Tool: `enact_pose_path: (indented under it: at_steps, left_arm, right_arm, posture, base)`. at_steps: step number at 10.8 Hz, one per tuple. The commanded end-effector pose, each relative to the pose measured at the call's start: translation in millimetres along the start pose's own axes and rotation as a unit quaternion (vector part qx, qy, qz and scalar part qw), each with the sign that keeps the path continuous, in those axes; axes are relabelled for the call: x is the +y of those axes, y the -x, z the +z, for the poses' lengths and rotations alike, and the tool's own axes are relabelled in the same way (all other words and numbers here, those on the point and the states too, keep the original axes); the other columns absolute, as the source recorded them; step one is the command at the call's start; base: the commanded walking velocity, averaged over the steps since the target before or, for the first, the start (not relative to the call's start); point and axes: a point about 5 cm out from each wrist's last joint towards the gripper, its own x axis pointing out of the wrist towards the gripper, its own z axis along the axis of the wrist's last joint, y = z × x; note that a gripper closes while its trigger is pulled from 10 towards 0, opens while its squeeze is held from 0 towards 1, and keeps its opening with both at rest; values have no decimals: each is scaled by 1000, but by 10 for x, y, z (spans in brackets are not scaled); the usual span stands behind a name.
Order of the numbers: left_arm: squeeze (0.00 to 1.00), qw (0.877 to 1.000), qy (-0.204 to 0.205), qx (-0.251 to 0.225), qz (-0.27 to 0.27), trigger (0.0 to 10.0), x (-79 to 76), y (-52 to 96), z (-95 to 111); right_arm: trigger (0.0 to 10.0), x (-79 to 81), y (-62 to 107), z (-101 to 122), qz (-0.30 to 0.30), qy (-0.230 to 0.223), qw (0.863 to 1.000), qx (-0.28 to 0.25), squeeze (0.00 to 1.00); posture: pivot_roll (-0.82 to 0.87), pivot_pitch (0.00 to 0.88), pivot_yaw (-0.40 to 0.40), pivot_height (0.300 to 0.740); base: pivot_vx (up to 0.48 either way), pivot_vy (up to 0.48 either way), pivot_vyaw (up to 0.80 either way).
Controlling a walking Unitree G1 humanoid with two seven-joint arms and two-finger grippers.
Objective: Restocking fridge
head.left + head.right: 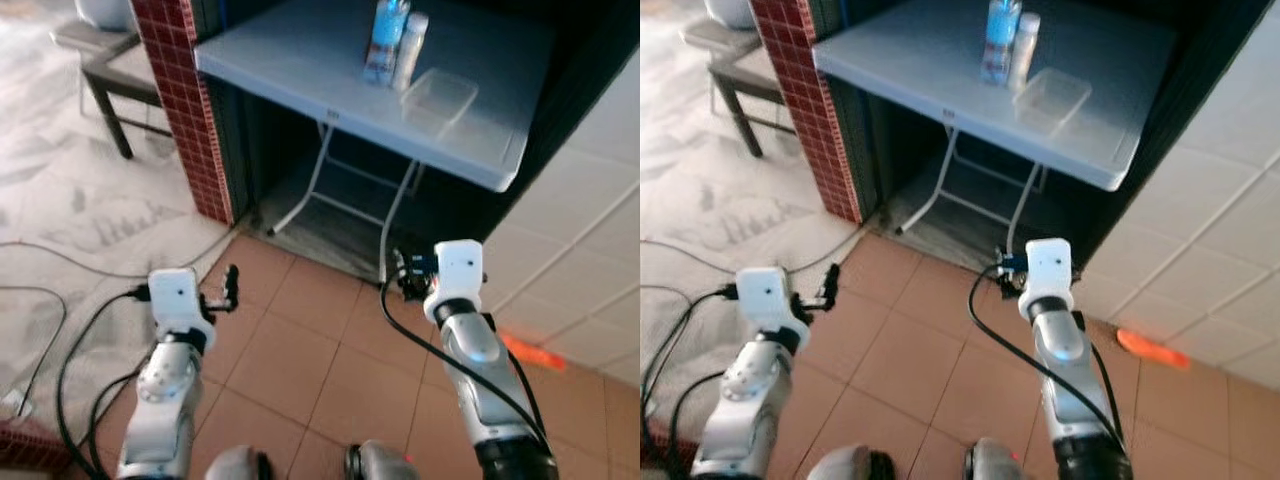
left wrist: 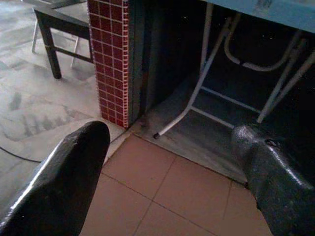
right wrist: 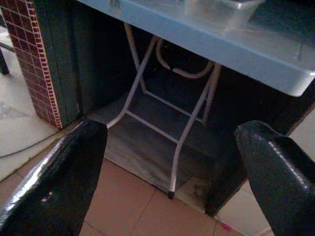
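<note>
The robot stands before the folding table (image 1: pixel 300 70), both arms low, so this reads as the approach. The left gripper (image 2: pixel 172 182) and right gripper (image 3: pixel 172 177) hold nothing, fingers spread wide. Next it likely must raise an arm to the bottles (image 1: pixel 392 42) or clear container (image 1: pixel 440 98) at the far side.

**Open tile floor ahead, cluttered tabletop beyond**

Both grippers hang over bare terracotta floor tiles (image 1: pixel 300 340), with nothing between them and the white folding plastic table (image 1: pixel 290 70). On its top, a blue-labelled clear bottle (image 1: pixel 386 38) and a white bottle (image 1: pixel 410 48) stand touching, a clear plastic lidded container (image 1: pixel 440 98) just beside them; the near-left part lies free. Beneath, white metal legs (image 3: pixel 147 73) cross the dark recess. A red-tiled pillar (image 1: pixel 185 110) bounds the left, a white tiled wall (image 1: pixel 590 200) the right. Black cables (image 1: pixel 70 360) trail on the left floor.
</note>
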Motion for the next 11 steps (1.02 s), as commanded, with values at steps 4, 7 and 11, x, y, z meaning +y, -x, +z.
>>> enact_pose_path:
  at_steps: [4,7,11]
  left_arm:
    - [0,1000,3,-1,-3,10000,-6,11,9]
    - [0,1000,-4,-4,-5,10000,-12,0,13]
    - [0,1000,-11,-6,-7,10000,-19,7,11]
  right_arm:
    - [10000,-32,0,32,-3,1,1000,-4,208]
    - [10000,-32,6,26,-7,-1,1000,-4,208]
    - [10000,-32,14,26,-8,2,1000,-7,216]
  posture:
    - [-13,97,-23,740]
    - [-18,96,-13,740]
    - [-17,95,-10,740]
  base:
    - [0,208,-153]
    - [256,406,-606]
    - [368,96,0]
